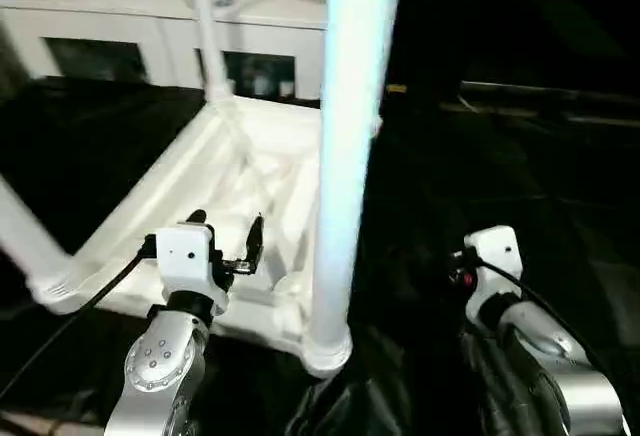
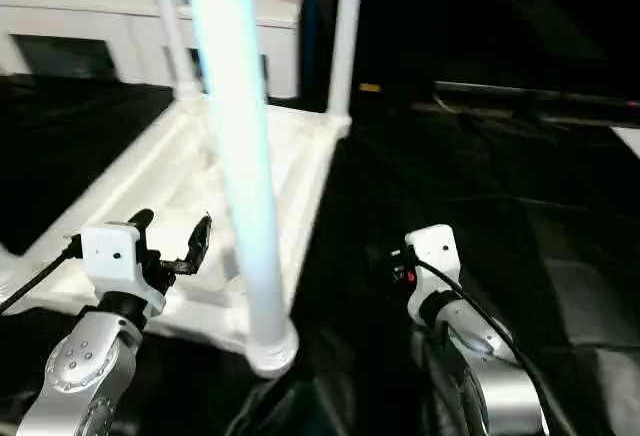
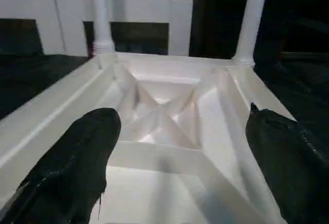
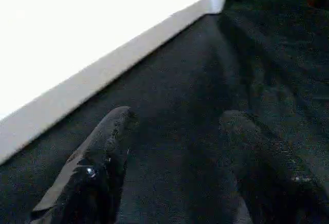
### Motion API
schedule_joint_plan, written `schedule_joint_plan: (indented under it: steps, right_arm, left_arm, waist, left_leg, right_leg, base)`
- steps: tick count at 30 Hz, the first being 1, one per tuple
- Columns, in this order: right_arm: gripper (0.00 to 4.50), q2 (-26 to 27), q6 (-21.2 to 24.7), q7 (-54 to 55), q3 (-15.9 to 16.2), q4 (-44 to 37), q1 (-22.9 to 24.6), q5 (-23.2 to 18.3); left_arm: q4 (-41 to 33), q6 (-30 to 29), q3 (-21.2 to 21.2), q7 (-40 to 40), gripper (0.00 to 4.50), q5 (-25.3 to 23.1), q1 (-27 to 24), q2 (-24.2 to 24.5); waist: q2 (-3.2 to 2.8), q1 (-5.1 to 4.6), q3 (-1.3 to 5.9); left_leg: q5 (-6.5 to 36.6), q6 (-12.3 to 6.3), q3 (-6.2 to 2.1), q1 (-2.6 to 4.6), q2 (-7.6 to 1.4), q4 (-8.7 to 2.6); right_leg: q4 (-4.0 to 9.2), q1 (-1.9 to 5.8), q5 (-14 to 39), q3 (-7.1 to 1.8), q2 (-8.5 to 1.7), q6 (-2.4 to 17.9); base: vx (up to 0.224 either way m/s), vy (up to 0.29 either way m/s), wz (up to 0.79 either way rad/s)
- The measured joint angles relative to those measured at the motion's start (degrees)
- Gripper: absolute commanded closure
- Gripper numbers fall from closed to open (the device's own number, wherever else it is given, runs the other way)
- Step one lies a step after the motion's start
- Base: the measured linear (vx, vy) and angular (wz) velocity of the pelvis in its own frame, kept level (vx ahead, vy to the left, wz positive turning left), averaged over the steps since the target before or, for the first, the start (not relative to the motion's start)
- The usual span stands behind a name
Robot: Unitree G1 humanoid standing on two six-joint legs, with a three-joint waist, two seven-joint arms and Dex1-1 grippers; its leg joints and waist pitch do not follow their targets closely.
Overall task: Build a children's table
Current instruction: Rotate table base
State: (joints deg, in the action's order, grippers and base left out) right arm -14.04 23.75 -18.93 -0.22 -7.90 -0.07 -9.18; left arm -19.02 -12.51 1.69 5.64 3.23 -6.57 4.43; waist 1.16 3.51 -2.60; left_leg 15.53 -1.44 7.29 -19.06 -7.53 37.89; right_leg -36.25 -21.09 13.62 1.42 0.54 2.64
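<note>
**Little white table, flipped over with its legs up**

So the table (image 1: pixel 250 171) is lying upside down on a black cloth (image 2: pixel 480 186) that looks soft and a bit crinkly. It's all white plastic, smooth and slightly glossy. The top is rectangular, and its underside is showing: a raised rim all round and ribs crossing in an X in the middle, making shallow wedge-shaped pockets. Round collars sit at the corners.

Legs are standing in those corners. The near one (image 1: pixel 345 156) is a long round tube rising straight up past the top of the head view, planted in a chunky round socket at the corner closest to the robot. Two more, the far left leg (image 3: pixel 100 13) and the far right leg (image 3: pixel 252 18), stand at the back corners. Another leg (image 1: pixel 25 236) leans out from the left corner.

The left gripper (image 1: pixel 225 241) hovers over the near edge of the underside, its two black fingers (image 3: pixel 77 167) spread wide apart with nothing between them. The right gripper (image 4: pixel 180 167) is off to the right of the table over the cloth, fingers also apart and empty, just beside the flat white outer side of the tabletop.

Behind it all is a white cabinet (image 1: pixel 130 16) with dark glass doors.
</note>
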Motion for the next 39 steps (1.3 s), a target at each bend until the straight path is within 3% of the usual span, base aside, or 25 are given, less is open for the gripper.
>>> schedule_joint_plan:
  steps: [1, 2, 3, 4, 7, 10, 13, 16, 20, 28, 34, 39]
  right_arm:
    - [1.49, 0.1, 0.0, 0.1, -0.1, -0.1, 0.0, -0.1]
    - [1.49, 0.1, 0.0, 0.1, -0.1, -0.1, 0.0, 0.0]
    - [1.49, 0.1, 0.0, 0.1, 0.0, -0.1, 0.0, 0.0]
    - [1.49, 0.1, 0.0, 0.1, 0.2, -0.1, 0.0, 0.1]
    - [1.49, 0.1, 0.0, 0.0, 0.2, -0.1, -0.3, 0.1]
    - [1.49, -0.3, 0.0, 0.0, 0.1, -0.1, -0.3, 0.1]
    - [1.49, -0.8, 0.0, -0.1, -0.2, -0.1, -0.3, 0.1]
    - [1.32, -2.0, 0.0, -0.7, -0.6, 0.0, -0.3, 0.0]
    - [1.13, -7.9, -0.1, -7.7, -0.7, 0.4, -0.4, -1.0]
    - [0.49, -18.6, -1.5, -21.9, 0.8, 1.5, 0.2, -2.3]
    - [0.03, -21.0, -2.4, -27.6, 3.2, 0.7, 0.6, -2.5]
    - [0.00, -21.6, -3.8, -30.4, 5.4, 0.7, 0.6, -2.4]
  left_arm:
    - [-0.1, 0.4, 0.4, -0.3, 0.02, -1.0, 0.0, 0.7]
    - [-0.1, 0.5, 0.6, -0.4, 0.02, -1.5, 0.0, 1.0]
    - [-0.2, 0.5, 0.5, -0.6, 0.02, -1.7, 0.0, 0.8]
    - [-0.3, 0.4, 0.1, -0.9, 0.02, -0.6, -0.2, 0.0]
    - [-0.3, -0.1, -0.8, -1.1, 0.02, 0.3, -0.3, -0.3]
    - [-0.3, 0.0, 0.0, -0.1, 0.02, -0.6, -0.3, 1.4]
    - [-0.2, 0.5, 2.3, 5.4, 0.02, 0.6, -0.3, 3.8]
    - [0.3, 0.0, 4.5, 13.2, 0.00, 5.1, -0.3, 5.8]
    - [2.9, -0.1, 5.5, 24.9, 0.00, 8.2, 2.4, 13.9]
    - [5.9, 0.1, 7.5, 44.4, 0.00, 9.8, 5.0, 28.4]
    - [6.5, 1.3, 10.2, 51.3, 0.48, 10.5, 7.1, 31.3]
    - [7.5, 1.2, 14.3, 54.6, 0.94, 8.8, 9.9, 32.3]
  waist:
    - [-0.50, 0.01, 0.22]
    - [-0.47, -0.30, 0.21]
    - [-0.89, -1.05, 0.28]
    - [-0.69, -1.84, 0.10]
    - [-0.43, -2.88, 0.13]
    - [-0.21, -3.89, 0.22]
    - [-0.12, -4.52, 0.18]
    - [-0.11, -4.76, 0.18]
    - [-0.31, -4.73, 0.21]
    - [-1.57, -4.77, -0.24]
    - [-1.59, -4.66, -0.27]
    - [-1.59, -4.67, -0.27]
  left_leg:
    - [-0.2, 0.68, -0.48, 0.31, -0.26, -0.66]
    - [-0.7, 2.54, 0.19, 0.70, -0.38, -1.11]
    - [-0.9, 3.07, 0.69, 0.85, -0.38, -1.28]
    - [-0.9, 3.20, 1.24, 0.68, -0.38, -1.29]
    - [-0.8, 2.76, 1.61, -0.12, -0.20, -1.29]
    - [-0.7, 2.30, 2.39, -0.23, 0.13, -1.28]
    - [-0.7, 2.28, 2.45, -0.45, 0.13, -1.28]
    - [-0.7, 2.29, 2.45, -0.57, 0.12, -1.29]
    - [-0.7, 2.35, 2.45, -1.01, 0.08, -1.43]
    - [-0.8, 2.37, 2.47, -0.99, -0.06, -1.56]
    - [-0.8, 2.36, 2.52, -0.92, -0.06, -1.54]
    - [-0.8, 2.37, 2.55, -0.93, -0.06, -1.54]
  right_leg:
    - [0.00, -0.13, -0.3, -0.86, 0.19, -0.4]
    - [0.01, -0.14, -0.5, -1.27, 0.05, -0.6]
    - [0.19, -0.36, -0.6, -1.40, -0.17, -0.6]
    - [0.64, -0.25, -0.9, -0.97, -0.80, -0.2]
    - [2.23, 0.26, -2.1, -0.42, -1.64, 0.1]
    - [2.50, 0.18, -2.8, -0.55, -2.37, -0.7]
    - [2.60, 0.04, -2.4, -0.54, -2.44, -1.4]
    - [2.34, -0.16, -2.5, -0.54, -2.46, -1.8]
    - [1.88, -0.81, -2.8, -0.51, -2.47, -2.0]
    - [1.78, -0.82, -2.7, -0.48, -2.35, -2.0]
    - [1.78, -0.78, -2.7, -0.49, -2.38, -1.9]
    - [1.75, -0.76, -2.7, -0.49, -2.40, -1.9]
  base:
    - [-0.027, 0.087, -0.18]
    - [-0.027, 0.087, -0.18]
    - [-0.062, 0.127, 0.12]
    - [-0.058, 0.147, 0.14]
    - [-0.019, 0.134, 0.07]
    - [-0.005, 0.082, 0.02]
    - [-0.001, 0.017, 0.01]
    - [0.000, 0.000, 0.00]
    - [0.000, 0.000, 0.00]
    - [0.000, 0.000, 0.00]
    - [0.000, 0.000, 0.00]
    - [0.000, 0.000, 0.00]
